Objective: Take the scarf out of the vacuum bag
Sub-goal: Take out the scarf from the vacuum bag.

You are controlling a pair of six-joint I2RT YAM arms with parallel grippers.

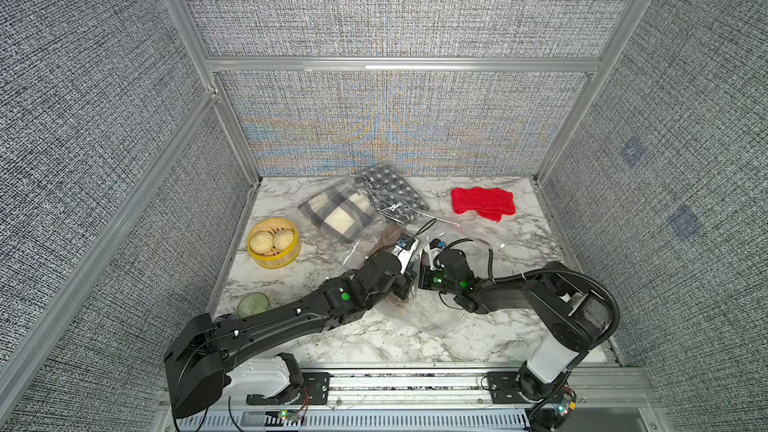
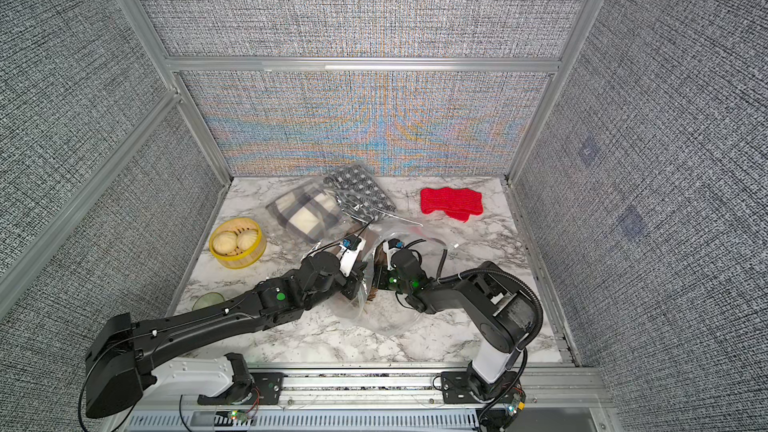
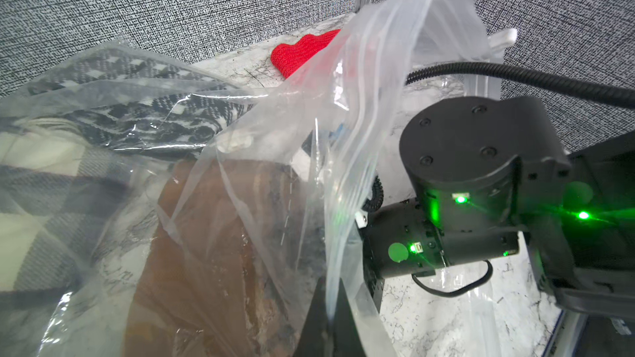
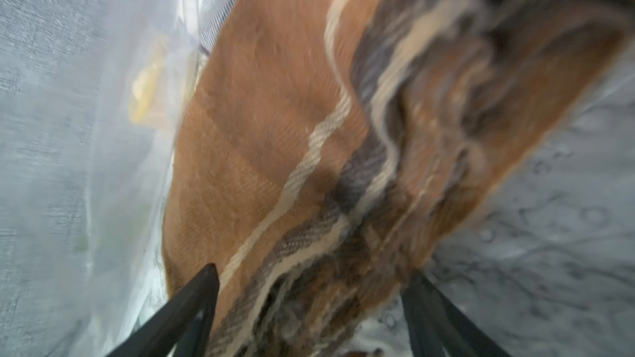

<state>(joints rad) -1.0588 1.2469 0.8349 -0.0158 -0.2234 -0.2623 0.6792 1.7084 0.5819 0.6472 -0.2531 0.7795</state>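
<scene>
Brown scarf (image 4: pixel 268 132), cream-grey stripes, inside clear crinkly vacuum bag (image 3: pixel 360 80)

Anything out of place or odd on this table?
A steamer basket of buns and a green disc sit left of the bagged scarves, unrelated to them. The clear bag lies crumpled, its edge held up in the left gripper.

Both top views look down on the whole table (image 1: pixel 374 351) (image 2: pixel 332 347); wrist cameras sit close to the vacuum bag (image 3: pixel 343 97) (image 4: pixel 86 132).
</scene>
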